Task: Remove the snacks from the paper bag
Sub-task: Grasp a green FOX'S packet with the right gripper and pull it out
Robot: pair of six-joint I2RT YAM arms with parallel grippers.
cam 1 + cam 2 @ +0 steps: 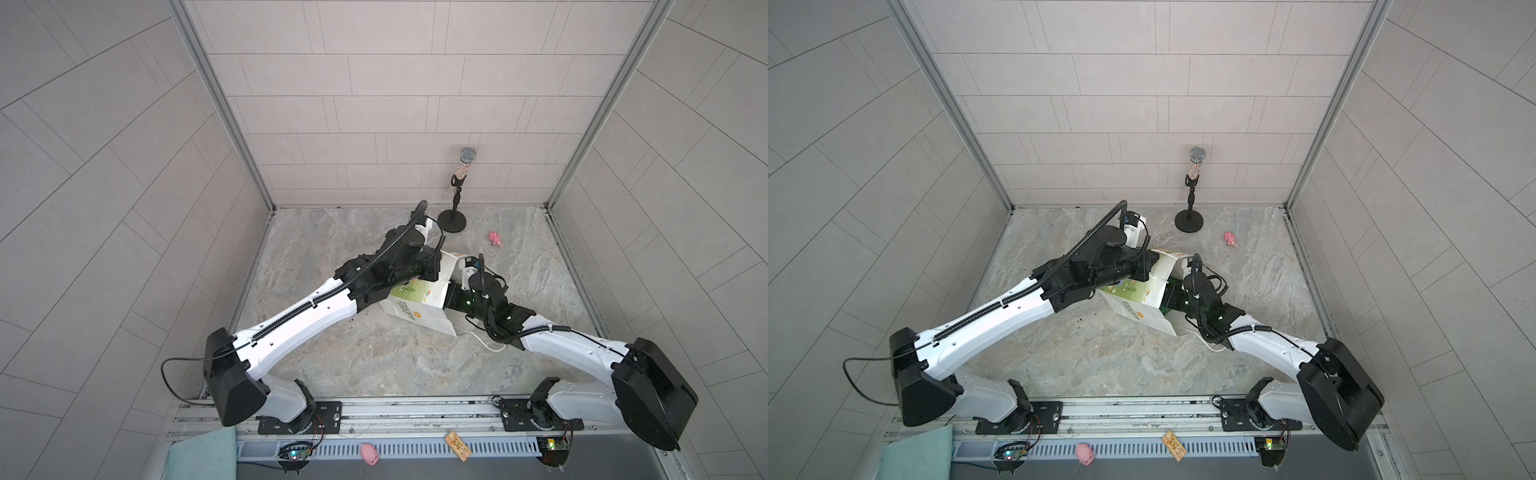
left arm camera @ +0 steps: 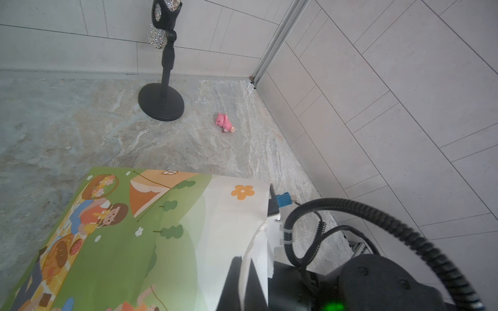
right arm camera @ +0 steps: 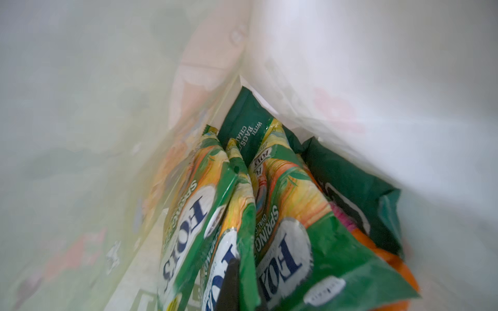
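Overhead, in both top views the paper bag [image 1: 415,306] [image 1: 1133,302] lies on its side on the table [image 1: 374,365] between the two arms, and the right arm reaches into its mouth. A microphone stand [image 1: 453,218] and a pink toy [image 1: 495,240] sit nearer the back wall.

From the left wrist, the left gripper [image 2: 244,269] is clamped on the bag's white rim.

From the right wrist, three candy packets [image 3: 283,210] and a dark green crisp packet [image 3: 358,188] lie inside the bag. The right gripper [image 3: 231,280] is closed among them; whether it holds one I cannot tell.
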